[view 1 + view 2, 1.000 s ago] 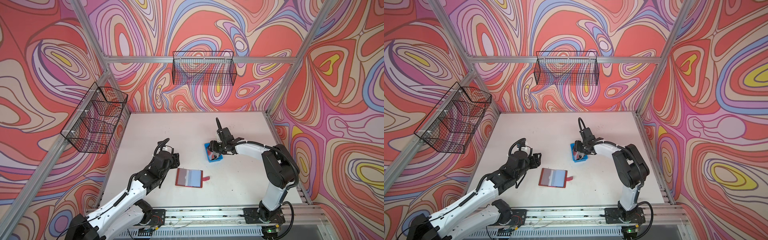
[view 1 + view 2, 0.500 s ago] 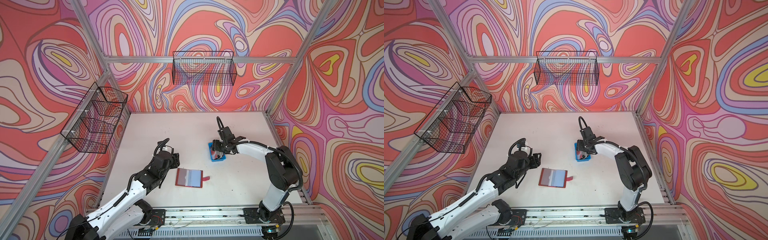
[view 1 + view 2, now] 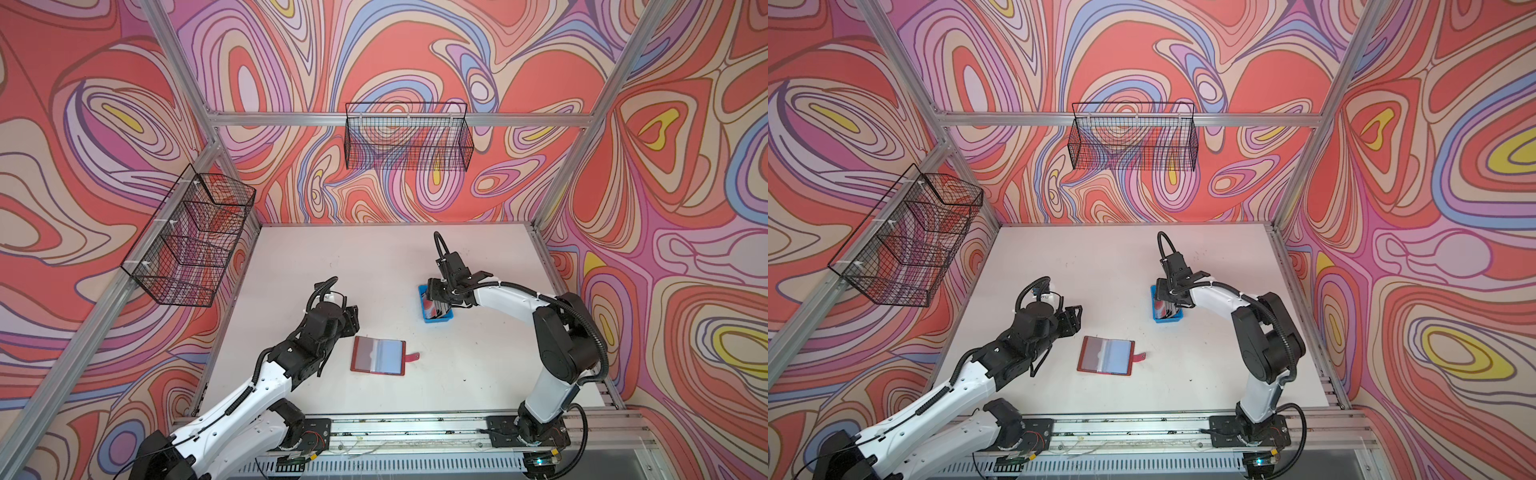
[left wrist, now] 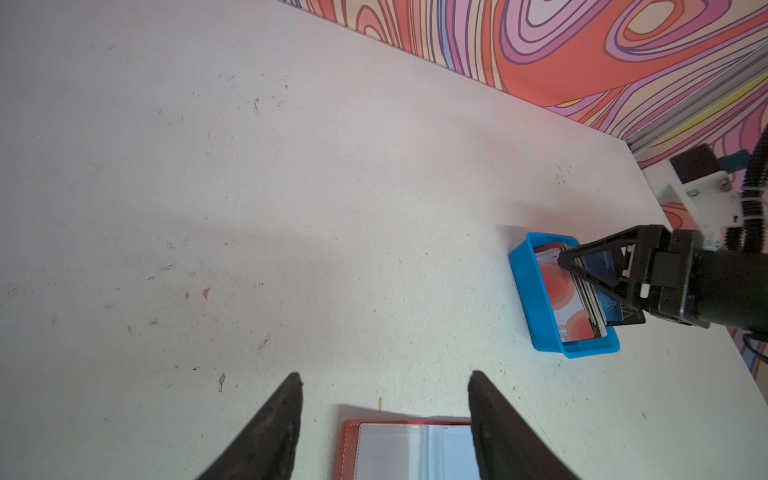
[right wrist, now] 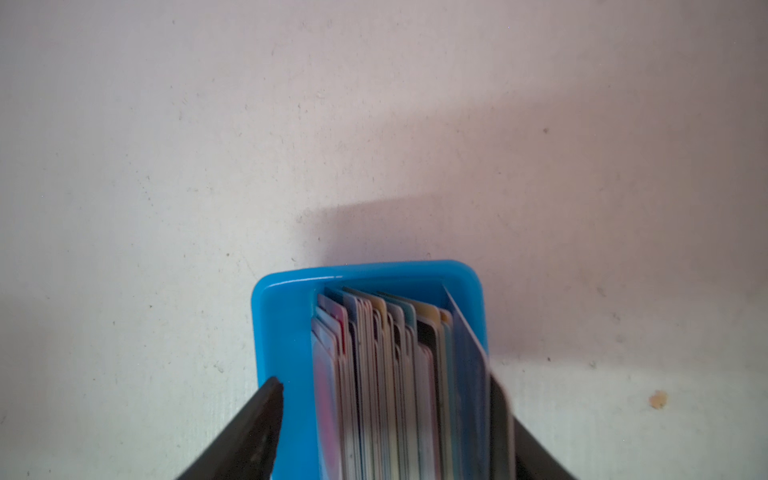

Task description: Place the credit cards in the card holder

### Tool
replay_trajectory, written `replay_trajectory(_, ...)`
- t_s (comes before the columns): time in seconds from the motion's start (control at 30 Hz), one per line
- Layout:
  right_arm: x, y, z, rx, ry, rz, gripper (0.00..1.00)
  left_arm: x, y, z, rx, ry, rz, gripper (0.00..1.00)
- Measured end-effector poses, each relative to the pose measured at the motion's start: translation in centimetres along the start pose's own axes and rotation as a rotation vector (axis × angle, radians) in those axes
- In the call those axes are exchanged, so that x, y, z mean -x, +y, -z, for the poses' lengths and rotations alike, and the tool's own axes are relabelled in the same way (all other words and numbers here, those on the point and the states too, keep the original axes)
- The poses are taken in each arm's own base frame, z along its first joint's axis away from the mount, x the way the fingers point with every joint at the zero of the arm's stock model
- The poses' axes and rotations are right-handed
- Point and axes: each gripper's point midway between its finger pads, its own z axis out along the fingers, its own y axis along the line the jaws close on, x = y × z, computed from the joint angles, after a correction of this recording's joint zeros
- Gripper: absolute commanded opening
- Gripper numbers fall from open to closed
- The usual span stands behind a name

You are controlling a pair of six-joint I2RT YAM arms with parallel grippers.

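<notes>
The credit cards [image 5: 386, 353] stood on edge, packed in a row inside a small blue tray [image 5: 282, 324] on the right half of the white table [image 3: 311, 266]. The outermost card was white with red circles, and a dark blue card [image 5: 469, 365] leaned at the opposite side of the stack. The right gripper [image 5: 386, 384] was down over that tray with its fingers spread wide. One tip sat just inside the tray's wall and the other lay against the back of the dark blue card. Whether the first tip touched the wall I could not tell.

The card holder [image 3: 377, 355] lay flat and open nearer the front edge, well apart from the tray, with its clear sleeves up and its red tab strap pointing toward the right arm's side. The left gripper [image 4: 384, 376] hovered near the holder's far left corner, fingers wide apart and empty. A black wire basket [image 3: 407, 141] hung on the back wall and a second basket [image 3: 191, 241] on the left wall.
</notes>
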Motion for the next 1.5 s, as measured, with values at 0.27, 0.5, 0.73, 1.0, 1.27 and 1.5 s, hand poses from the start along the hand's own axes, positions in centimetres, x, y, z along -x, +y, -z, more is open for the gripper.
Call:
replay_trajectory(0.27, 0.2, -0.4, 0.3, -0.023, -0.013, 0.000, 0.73, 0.0, 0.0, 0.0, 0.000, 0.000, -0.003, 0.65)
replay_trajectory(0.5, 0.2, -0.3, 0.3, -0.019, -0.011, -0.001, 0.68, 0.0, 0.0, 0.0, 0.000, 0.000, -0.003, 0.65)
replay_trajectory(0.73, 0.1, -0.4, 0.4, -0.022, -0.009, -0.001, 0.68, 0.0, 0.0, 0.0, 0.000, 0.000, -0.003, 0.65)
replay_trajectory(1.0, -0.3, -1.1, 0.8, -0.045, -0.006, 0.000, 0.68, 0.0, 0.0, 0.0, -0.002, 0.002, -0.003, 0.65)
replay_trajectory(1.27, -0.1, -1.2, 2.0, -0.037, -0.028, -0.003, 0.64, 0.2, -0.1, 0.2, -0.010, -0.007, 0.000, 0.65)
replay_trajectory(1.5, -0.5, -2.6, 2.3, -0.048, -0.029, -0.025, 0.53, 0.2, -0.2, 0.2, -0.010, -0.007, 0.000, 0.65)
